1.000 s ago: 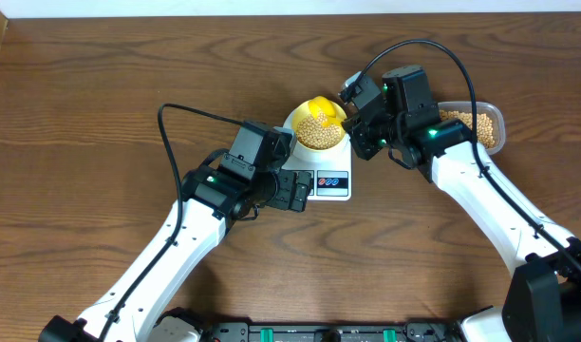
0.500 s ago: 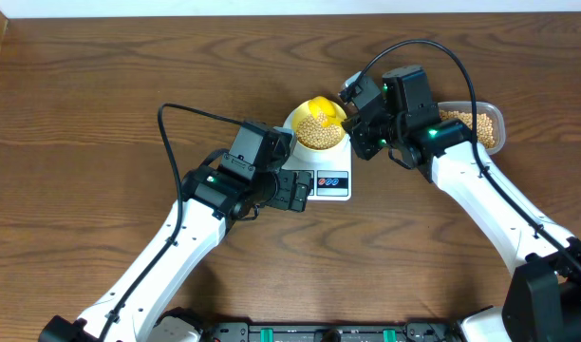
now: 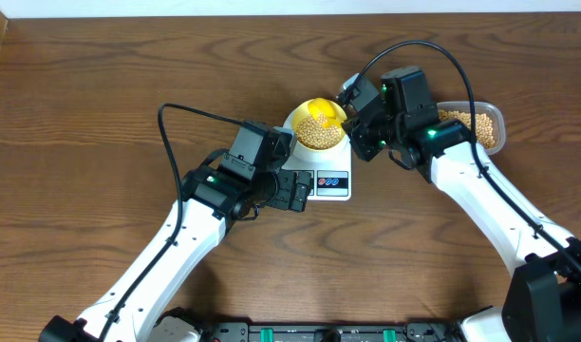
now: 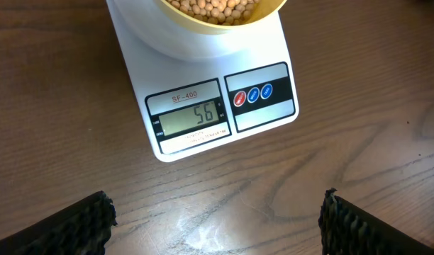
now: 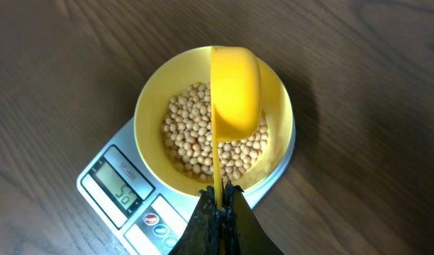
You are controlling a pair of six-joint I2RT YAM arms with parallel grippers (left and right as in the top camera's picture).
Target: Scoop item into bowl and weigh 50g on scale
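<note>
We see the scale [image 4: 142, 64] near the middle of the table [image 3: 82, 114], closer to its far edge, display reading 56. The bowl [image 5: 149, 113] sits on the scale's platform with a layer of beans [image 5: 188, 142] inside. Right gripper [image 5: 218, 198] is clenched on the thin handle of a yellow scoop [image 5: 235, 92], whose cup is over the bowl's far half; we can't tell whether it touches the beans. Left gripper [image 4: 217, 216] is released, fingers spread wide over bare wood just in front of the scale, grasping nothing. A clear tub [image 3: 500, 128] of more beans stands toward the far right edge, apart from the scale.
</note>
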